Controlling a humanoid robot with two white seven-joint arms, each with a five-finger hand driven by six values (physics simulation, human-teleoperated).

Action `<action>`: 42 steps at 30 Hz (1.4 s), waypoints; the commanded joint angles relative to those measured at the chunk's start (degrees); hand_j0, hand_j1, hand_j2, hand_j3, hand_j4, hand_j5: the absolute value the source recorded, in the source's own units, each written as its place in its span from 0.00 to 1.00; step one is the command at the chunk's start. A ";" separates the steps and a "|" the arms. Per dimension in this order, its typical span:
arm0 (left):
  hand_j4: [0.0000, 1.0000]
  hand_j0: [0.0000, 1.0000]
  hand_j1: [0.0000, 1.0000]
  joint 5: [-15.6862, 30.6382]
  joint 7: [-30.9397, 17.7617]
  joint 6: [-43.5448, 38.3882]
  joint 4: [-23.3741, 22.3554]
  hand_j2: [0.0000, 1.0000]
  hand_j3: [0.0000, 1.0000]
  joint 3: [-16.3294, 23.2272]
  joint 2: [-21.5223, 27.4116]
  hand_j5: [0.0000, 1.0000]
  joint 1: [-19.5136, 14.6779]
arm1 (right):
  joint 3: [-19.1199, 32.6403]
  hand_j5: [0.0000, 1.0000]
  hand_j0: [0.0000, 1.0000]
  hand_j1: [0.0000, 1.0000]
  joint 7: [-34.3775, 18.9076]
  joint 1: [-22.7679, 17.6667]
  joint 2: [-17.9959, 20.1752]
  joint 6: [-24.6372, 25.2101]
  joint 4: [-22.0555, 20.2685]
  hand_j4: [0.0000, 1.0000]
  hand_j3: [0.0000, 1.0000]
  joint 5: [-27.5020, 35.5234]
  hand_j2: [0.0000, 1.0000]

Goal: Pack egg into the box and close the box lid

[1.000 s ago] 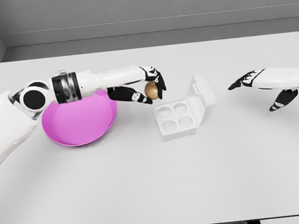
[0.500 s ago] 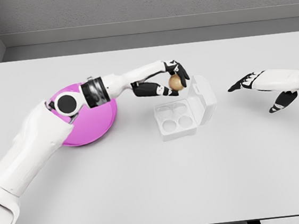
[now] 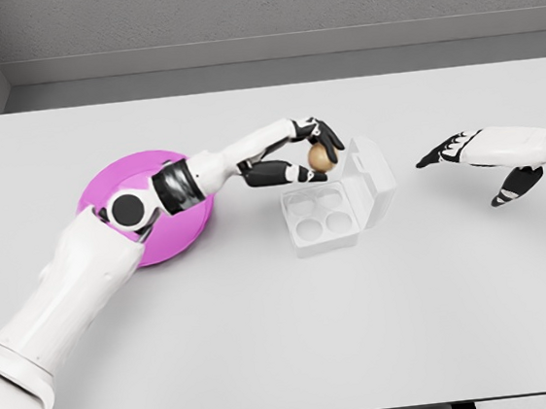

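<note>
White table (image 3: 287,340), grey wall behind. Egg (image 3: 320,157): small, brown-gold, smooth, pinched in the fingers of the left robot hand (image 3: 314,151). Box (image 3: 339,203): white, four round empty wells, lid raised upright, just below and right of that hand. Pink bowl (image 3: 119,177): under the left forearm. Right robot hand (image 3: 473,159): fingers spread, empty, well apart to the right.

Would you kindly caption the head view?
Left robot hand holds egg above open box; right robot hand waits open.

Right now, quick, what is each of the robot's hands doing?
Left hand: closed on the egg, above the open box.
Right hand: open, holding nothing, over the table.
</note>
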State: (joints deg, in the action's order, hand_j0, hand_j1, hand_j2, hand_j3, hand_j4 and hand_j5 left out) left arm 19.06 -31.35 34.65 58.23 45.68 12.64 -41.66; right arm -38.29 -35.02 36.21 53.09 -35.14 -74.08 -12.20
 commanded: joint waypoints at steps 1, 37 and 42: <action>0.34 0.34 0.34 0.10 -0.03 0.35 -1.02 0.34 0.34 0.02 -1.57 0.34 0.09 | -0.20 1.00 1.00 1.00 0.02 0.00 0.00 0.14 -0.10 1.00 1.00 0.34 1.00; 0.98 0.98 0.98 2.64 -0.03 0.35 4.86 0.98 0.98 -1.12 8.79 0.98 0.26 | -0.20 1.00 1.00 1.00 0.02 0.00 0.09 0.14 -0.72 1.00 1.00 0.34 1.00; 1.00 1.00 1.00 6.16 -1.44 0.35 28.42 1.00 1.00 -2.61 37.19 1.00 1.14 | -0.20 1.00 1.00 1.00 0.02 0.00 -0.17 0.14 -0.63 1.00 1.00 0.25 1.00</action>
State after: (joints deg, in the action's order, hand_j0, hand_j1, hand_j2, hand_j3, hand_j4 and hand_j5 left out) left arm 23.92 -32.36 35.09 78.96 43.95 39.97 -39.73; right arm -38.55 -35.02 36.21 52.97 -35.14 -74.69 -12.27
